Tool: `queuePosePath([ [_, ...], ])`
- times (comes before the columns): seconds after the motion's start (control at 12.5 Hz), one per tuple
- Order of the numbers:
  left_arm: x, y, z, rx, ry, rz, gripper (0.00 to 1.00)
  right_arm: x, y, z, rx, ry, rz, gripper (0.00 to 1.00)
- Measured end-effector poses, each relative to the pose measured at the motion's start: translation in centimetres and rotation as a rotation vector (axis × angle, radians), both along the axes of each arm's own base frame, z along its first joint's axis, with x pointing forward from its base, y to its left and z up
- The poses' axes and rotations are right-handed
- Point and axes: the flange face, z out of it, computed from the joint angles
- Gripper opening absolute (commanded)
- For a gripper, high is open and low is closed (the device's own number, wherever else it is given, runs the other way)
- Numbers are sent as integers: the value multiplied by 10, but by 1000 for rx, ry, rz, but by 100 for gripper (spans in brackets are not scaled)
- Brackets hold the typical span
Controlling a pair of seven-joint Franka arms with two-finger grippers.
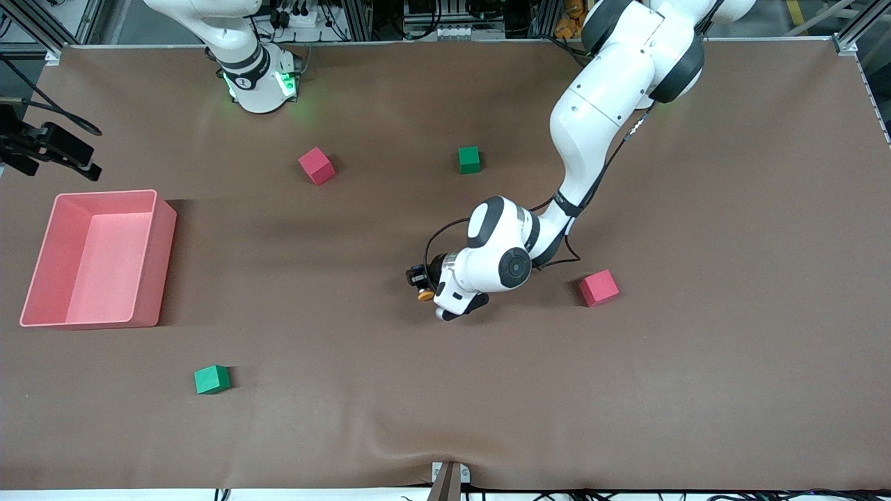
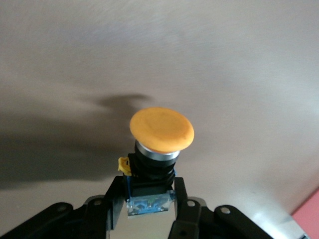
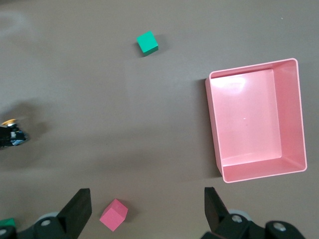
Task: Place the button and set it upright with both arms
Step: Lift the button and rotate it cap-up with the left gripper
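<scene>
Button held sideways in the left gripper, low over the mat near the table's middle.

The left gripper (image 2: 149, 209) is clamped on the black body of the button (image 2: 160, 130), whose long axis lies roughly level, orange cap pointing away from the fingers. The spot lies toward the right arm's end from the red cube (image 1: 598, 287). The right gripper (image 3: 147, 209) waits high with jaws wide, over the mat near the pink bin (image 3: 256, 119), well apart from the button.
</scene>
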Motion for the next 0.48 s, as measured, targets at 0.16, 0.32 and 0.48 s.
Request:
queuePosePath([
  [0.16, 10, -1, 47, 2, -92, -28, 1, 0, -12, 0, 2, 0, -18, 100],
  [0.32, 16, 3, 90, 57, -205, -80, 2, 0, -11, 0, 2, 0, -17, 100],
  [0.48, 14, 2, 111, 149, -291, -119, 3, 0, -9, 0, 2, 0, -13, 100],
])
